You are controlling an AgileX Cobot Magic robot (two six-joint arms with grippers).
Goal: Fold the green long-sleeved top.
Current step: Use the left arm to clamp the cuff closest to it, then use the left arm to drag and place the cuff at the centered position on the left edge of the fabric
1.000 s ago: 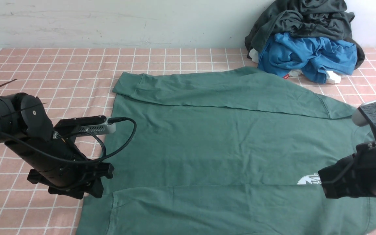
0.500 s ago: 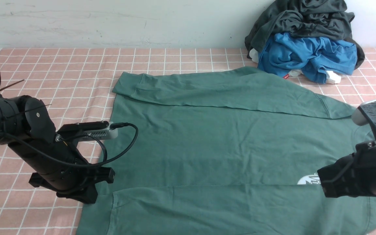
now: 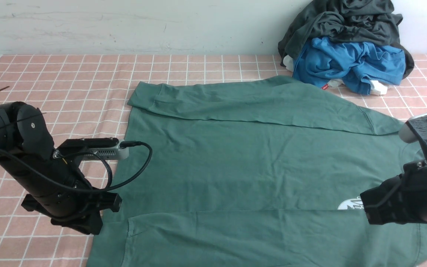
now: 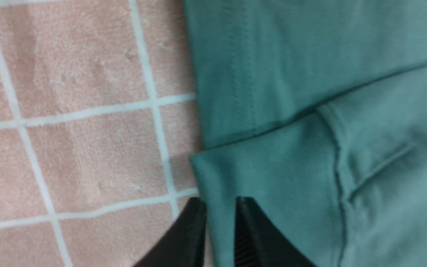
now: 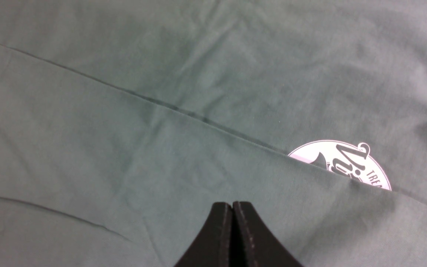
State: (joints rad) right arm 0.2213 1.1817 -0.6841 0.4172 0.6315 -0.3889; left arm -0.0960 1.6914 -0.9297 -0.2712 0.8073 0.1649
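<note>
Since your left gripper sits at the near sleeve's cuff, jaws narrowly apart with green cloth between, you seem placed to lift that edge. I cannot tell whether it truly pinches. Your right gripper is clenched and empty beside the logo, hovering idle well above the cloth. The top lies flat on the checked cloth, sleeves folded in.

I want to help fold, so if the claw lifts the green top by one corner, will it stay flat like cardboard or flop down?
Probably flop: the green top lies limp, softly wrinkled and folded over itself. It would likely drag rather than slide, since the checked cloth beneath looks fuzzy.
</note>
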